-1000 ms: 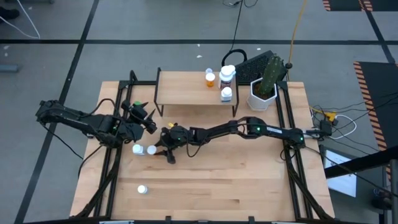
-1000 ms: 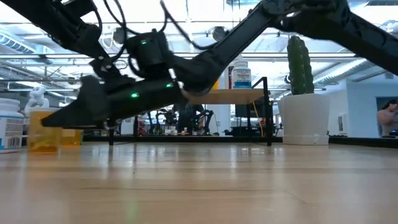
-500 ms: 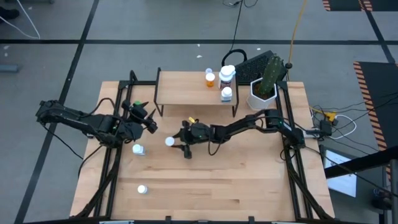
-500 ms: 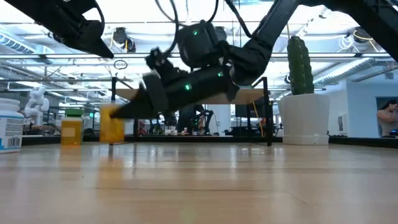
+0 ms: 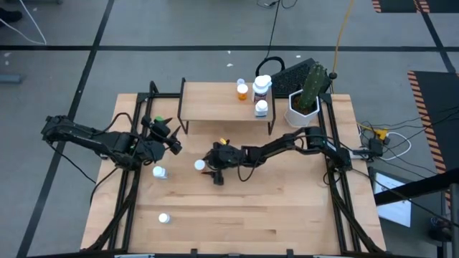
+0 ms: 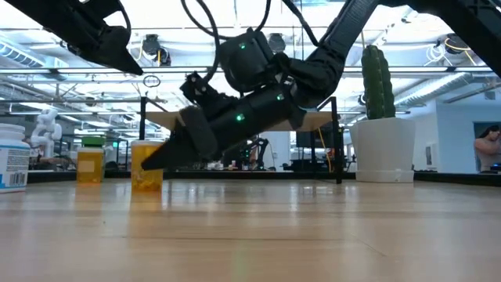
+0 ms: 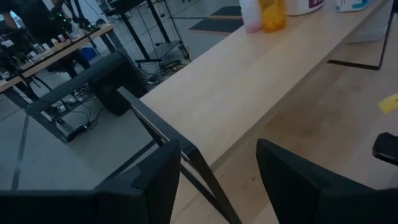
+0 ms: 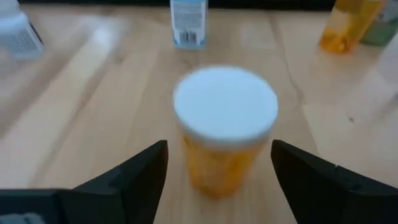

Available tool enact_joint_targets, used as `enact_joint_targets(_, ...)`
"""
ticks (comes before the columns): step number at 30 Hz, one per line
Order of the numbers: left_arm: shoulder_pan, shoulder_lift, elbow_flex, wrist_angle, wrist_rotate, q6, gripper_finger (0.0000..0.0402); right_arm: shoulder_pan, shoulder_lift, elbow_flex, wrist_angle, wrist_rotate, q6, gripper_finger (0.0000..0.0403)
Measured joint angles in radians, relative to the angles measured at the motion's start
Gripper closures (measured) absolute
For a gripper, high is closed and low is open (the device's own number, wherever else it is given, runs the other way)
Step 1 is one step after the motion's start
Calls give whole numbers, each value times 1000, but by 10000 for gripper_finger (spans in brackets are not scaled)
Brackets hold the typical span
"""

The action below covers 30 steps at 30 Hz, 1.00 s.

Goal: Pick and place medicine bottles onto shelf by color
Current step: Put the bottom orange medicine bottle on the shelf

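An orange medicine bottle with a white cap stands upright on its base near the table's middle. My right gripper reaches in from the table's right, open, one finger on each side of the bottle with a gap showing at both. In the low view its fingertips are in front of the bottle. The shelf stands at the far edge and carries at least four bottles at its right end. My left gripper hovers open near the shelf's left end, holding nothing.
A white bottle stands just left of the orange one, another near the front left. An orange bottle with a green top stands farther left in the low view. The white cactus pot sits right of the shelf.
My right gripper drew back toward the table's right, and the orange bottle travelled with it, from beside the white bottle to near the table's middle. In the last half second both barely shifted, and the bottle now stands on the tabletop.
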Motion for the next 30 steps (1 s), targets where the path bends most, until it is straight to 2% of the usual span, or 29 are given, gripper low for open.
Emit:
enact_joint_targets(14, 0, 0, 0, 9, 12, -8, 190, -1, 0, 60, 7, -4, -55, 127)
enact_joint_targets(25, 0, 0, 0, 4, 11, -4, 190, 0, -35, 58, -54, -2, 1, 207)
enact_joint_targets(28, 0, 2, 0, 0, 12, -4, 190, 6, -88, 50, -146, 15, 32, 213)
enact_joint_targets(30, 0, 5, 0, -4, 18, -4, 190, 17, -135, 28, -197, 73, 47, 210)
